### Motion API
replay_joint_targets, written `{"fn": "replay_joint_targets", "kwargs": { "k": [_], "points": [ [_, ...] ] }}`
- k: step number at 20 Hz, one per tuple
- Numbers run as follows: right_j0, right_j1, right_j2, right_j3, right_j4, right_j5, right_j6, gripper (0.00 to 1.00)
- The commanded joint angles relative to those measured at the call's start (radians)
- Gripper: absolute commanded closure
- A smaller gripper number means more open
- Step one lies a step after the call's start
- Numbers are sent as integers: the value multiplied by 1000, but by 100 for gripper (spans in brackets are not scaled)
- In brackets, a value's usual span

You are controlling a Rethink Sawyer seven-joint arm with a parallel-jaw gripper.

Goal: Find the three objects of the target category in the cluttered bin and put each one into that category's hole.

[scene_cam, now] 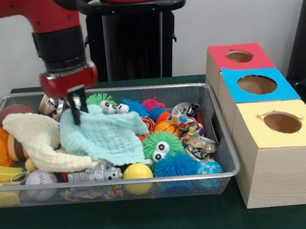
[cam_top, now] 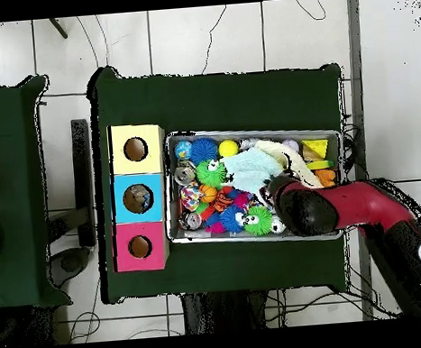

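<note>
gripper point(scene_cam: 77, 107) jaws pinched on mint cloth point(scene_cam: 105, 134), bin point(scene_cam: 219, 141) 10 o'clock | risk: thin fold slips, or cloth drags yellow cloth point(scene_cam: 40, 143) along

No lettering, label, brand, number or sign can be read anywhere: none on the wire bin point(scene_cam: 219, 141), its toys, or the three boxes with red, blue and yellow tops point(scene_cam: 285, 151)

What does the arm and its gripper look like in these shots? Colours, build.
A thick round red arm with a black cylindrical wrist section, then a red collar above the gripper, which has thin dark fingers. A white panel with dark round buttons is visible on it.
</note>
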Motion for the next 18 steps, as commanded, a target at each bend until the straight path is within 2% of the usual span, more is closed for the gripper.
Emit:
{"fn": "replay_joint_targets", "kwargs": {
  "k": [1,4,8,15,18],
  "points": [
    [-80,-99,87,5,9,179,-323,100],
    [-108,-115,93,6,-35,186,-364,100],
    [-94,-137,60,-18,-101,224,-403,100],
    [-44,-108,12,-42,-184,238,-358,100],
    [-38,-119,8,-45,-195,267,-376,100]
  ]
}}
